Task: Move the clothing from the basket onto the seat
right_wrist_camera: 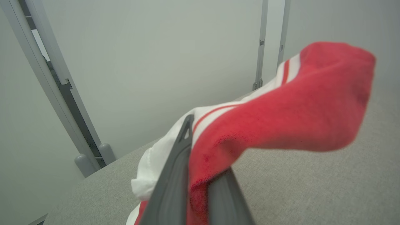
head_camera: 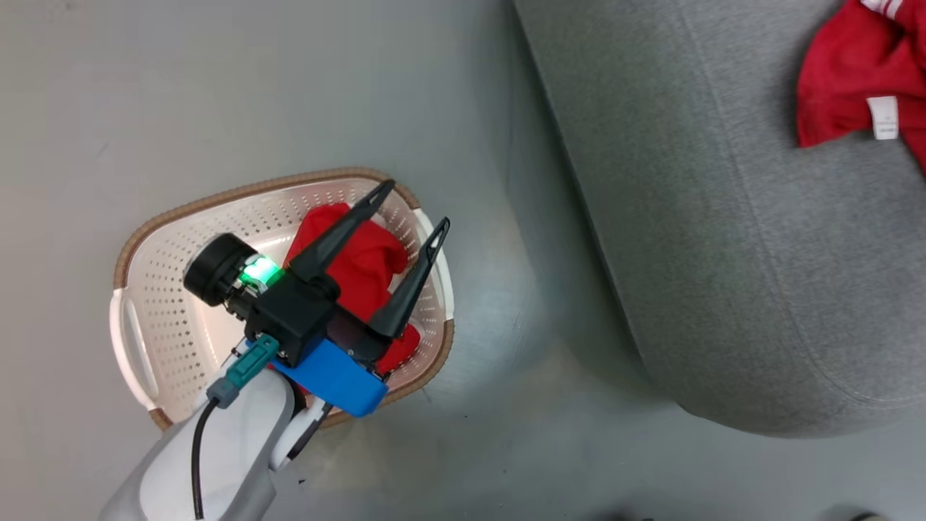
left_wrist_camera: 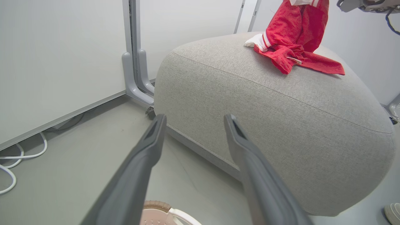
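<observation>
The basket [head_camera: 239,192] stands on the floor at the left of the head view, and a sliver of its rim [left_wrist_camera: 157,206] peeks in at the bottom of the left wrist view. A crumpled red piece of clothing [head_camera: 365,264] lies inside it. My left gripper [head_camera: 418,202] hovers over the basket's right end, open and holding nothing, its fingers [left_wrist_camera: 195,117] pointing toward the seat [head_camera: 709,217]. A second red and white garment [left_wrist_camera: 293,40] rests partly on the grey seat [left_wrist_camera: 281,118] while its top is lifted. My right gripper [right_wrist_camera: 203,147] is shut on that garment [right_wrist_camera: 281,118].
Grey floor runs between basket and seat. White partition panels on grey posts [left_wrist_camera: 134,62] stand behind the seat, with a caster [left_wrist_camera: 150,113] at the base. White cables [left_wrist_camera: 18,156] lie on the floor at the left. A pale shoe [left_wrist_camera: 392,212] is at the lower right.
</observation>
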Available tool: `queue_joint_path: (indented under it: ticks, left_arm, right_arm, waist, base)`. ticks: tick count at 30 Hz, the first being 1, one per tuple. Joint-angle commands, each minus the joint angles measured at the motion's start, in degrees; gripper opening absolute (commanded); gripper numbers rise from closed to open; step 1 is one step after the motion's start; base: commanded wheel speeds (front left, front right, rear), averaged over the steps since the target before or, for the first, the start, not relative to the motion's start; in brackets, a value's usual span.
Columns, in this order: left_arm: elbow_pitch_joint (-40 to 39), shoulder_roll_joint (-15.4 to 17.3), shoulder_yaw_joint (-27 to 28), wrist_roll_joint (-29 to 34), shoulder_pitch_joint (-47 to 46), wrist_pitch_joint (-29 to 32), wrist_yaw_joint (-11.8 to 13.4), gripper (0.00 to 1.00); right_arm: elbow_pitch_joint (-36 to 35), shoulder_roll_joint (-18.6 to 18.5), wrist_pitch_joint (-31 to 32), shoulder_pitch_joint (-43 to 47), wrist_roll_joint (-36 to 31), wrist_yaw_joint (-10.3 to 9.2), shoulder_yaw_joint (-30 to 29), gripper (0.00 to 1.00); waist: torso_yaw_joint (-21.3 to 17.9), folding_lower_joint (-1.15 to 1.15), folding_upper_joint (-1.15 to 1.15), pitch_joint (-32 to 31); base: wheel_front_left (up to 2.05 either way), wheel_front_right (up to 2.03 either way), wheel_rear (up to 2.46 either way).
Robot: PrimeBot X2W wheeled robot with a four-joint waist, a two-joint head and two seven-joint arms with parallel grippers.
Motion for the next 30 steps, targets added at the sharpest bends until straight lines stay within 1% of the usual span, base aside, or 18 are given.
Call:
queue_joint_path:
  ticks: [1, 5, 9, 10, 11, 12, 15, 21, 26, 30]
  left_arm:
    - [-0.9, -0.2, 0.7, -0.1, -1.3, -0.2, -0.2, 1.00]
    - [-1.3, -0.4, 1.4, 0.3, -1.4, -0.2, -0.2, 1.00]
    - [-0.8, -0.9, 1.7, 0.2, -1.1, -0.2, -0.2, 1.00]
    - [-0.7, -1.1, 1.5, 0.1, -1.1, -0.2, -0.2, 1.00]
    - [-0.5, -1.4, 1.3, 0.0, -1.1, -0.2, -0.2, 1.00]
    - [-0.3, -1.7, 1.2, -0.2, -1.1, -0.2, -0.2, 1.00]
    - [0.4, -2.7, 0.8, -0.8, -0.5, -0.2, -0.2, 1.00]
    - [2.3, -5.3, 1.0, -2.5, 1.5, -0.2, -0.2, 1.00]
    - [3.6, -7.2, 2.9, -3.7, 4.9, -0.2, -0.2, 1.00]
    - [4.3, -8.5, 5.2, -4.0, 8.3, -0.2, -0.2, 1.00]
  right_arm:
    - [0.4, 0.3, -0.4, 2.3, -1.6, 0.02, -1.8, 0.00]
    - [0.1, 1.8, -0.4, 4.4, -3.6, 0.02, -3.6, 0.00]
    - [0.9, 3.1, -0.4, 6.5, -5.5, 0.02, -5.1, 0.00]
    - [1.2, 3.3, -0.5, 7.1, -6.0, 0.02, -5.2, 0.24]
    - [1.4, 3.4, -0.5, 7.6, -6.5, 0.02, -5.3, 0.53]
    - [1.7, 3.3, -0.5, 8.1, -7.0, 0.02, -5.4, 1.00]
    - [2.4, 3.0, -0.5, 9.8, -7.9, 0.02, -5.5, 1.00]
    - [2.9, 2.1, -0.4, 15.4, -8.7, 0.02, -3.8, 1.00]
    - [1.7, 3.3, 0.1, 21.6, -9.3, 0.02, -2.0, 1.00]
    - [-0.2, 4.9, 0.8, 27.0, -9.9, 0.02, -1.3, 1.00]
  waist:
    - [1.5, -0.01, 0.00, 1.6]
    - [1.7, -0.01, 0.00, 1.8]
    - [2.1, -0.01, 0.00, 0.7]
    - [2.3, -0.01, 0.00, 0.2]
    - [2.5, -0.01, 0.00, -0.4]
    - [2.7, -0.01, 0.00, -1.1]
    - [3.4, -0.01, 0.00, -3.7]
    - [4.7, -0.01, 0.00, -10.2]
    - [5.2, -0.01, 0.00, -16.1]
    - [5.5, -0.01, 0.00, -20.4]
  base:
    - [0.00, 0.00, 0.00]
    - [0.00, 0.00, 0.00]
    - [0.00, 0.00, 0.00]
    - [0.00, 0.00, 0.00]
    - [0.00, 0.00, 0.00]
    - [0.00, 0.00, 0.00]
    - [0.00, 0.00, 0.00]
    - [0.00, 0.00, 0.00]
    - [0.00, 0.00, 0.00]
    - [0.00, 0.00, 0.00]
